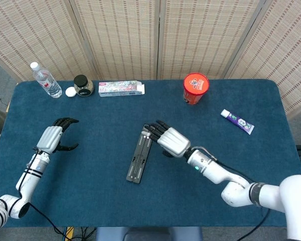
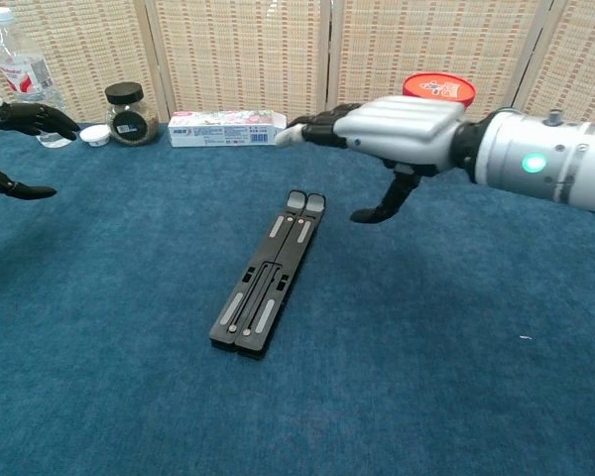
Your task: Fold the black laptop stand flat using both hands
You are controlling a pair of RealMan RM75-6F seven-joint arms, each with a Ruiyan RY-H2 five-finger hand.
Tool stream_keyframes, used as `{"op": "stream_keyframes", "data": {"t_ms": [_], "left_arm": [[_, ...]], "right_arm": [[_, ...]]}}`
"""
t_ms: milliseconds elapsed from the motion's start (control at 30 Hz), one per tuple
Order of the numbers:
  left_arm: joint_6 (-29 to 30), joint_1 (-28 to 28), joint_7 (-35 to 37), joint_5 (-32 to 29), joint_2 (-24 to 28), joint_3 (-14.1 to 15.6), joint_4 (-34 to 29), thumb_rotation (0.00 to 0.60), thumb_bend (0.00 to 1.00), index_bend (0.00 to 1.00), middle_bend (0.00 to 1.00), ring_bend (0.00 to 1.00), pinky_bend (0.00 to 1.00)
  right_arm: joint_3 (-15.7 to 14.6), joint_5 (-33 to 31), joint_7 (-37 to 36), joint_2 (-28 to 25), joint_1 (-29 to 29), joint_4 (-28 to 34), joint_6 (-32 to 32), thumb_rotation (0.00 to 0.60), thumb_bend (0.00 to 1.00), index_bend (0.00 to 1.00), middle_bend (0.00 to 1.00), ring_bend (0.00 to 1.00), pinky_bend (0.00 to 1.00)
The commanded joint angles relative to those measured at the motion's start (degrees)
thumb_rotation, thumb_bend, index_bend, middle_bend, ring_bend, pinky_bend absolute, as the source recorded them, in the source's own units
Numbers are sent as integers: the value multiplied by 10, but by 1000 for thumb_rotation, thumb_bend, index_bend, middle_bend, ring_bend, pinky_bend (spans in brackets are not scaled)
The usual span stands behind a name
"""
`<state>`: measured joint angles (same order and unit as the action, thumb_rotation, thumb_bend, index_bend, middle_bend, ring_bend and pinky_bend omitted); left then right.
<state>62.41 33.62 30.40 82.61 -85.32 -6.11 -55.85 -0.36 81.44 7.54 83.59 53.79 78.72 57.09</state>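
Observation:
The black laptop stand [image 1: 141,153] [image 2: 270,274] lies flat and folded on the blue table, its two bars side by side, running diagonally. My right hand [image 1: 169,139] [image 2: 387,134] hovers just right of the stand's far end with its fingers stretched out and apart, touching nothing. At the table's left side my left hand [image 1: 52,136] [image 2: 18,124] is raised, fingers spread and empty, far from the stand.
Along the back edge stand a water bottle [image 1: 45,80], a small jar [image 1: 83,85] with its white lid beside it, a flat box [image 1: 121,88] and a red cup [image 1: 195,88]. A small tube [image 1: 237,121] lies at the right.

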Motion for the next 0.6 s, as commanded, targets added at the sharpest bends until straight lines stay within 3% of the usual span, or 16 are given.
{"op": "stream_keyframes", "data": {"t_ms": [33,267,600], "left_arm": [[15,-15,-22,-3,14,4,-21,600,172,192,195,111,74],[56,-62,-75,-18,50,12,-79,600,173,206,196,111,74],[129,-150,-206,-48,121,36,-214,600,173,207,195,111,74]], "right_arm": [[6,-62,62,-62,-69,79,55,600,206,0,24,0,0],[-25,-76,95,-160,-172,166,148,600,207,0,39,0,0],[-69,-77,77,-216,-312,190,247,600,207,0,43,0,0]]}}
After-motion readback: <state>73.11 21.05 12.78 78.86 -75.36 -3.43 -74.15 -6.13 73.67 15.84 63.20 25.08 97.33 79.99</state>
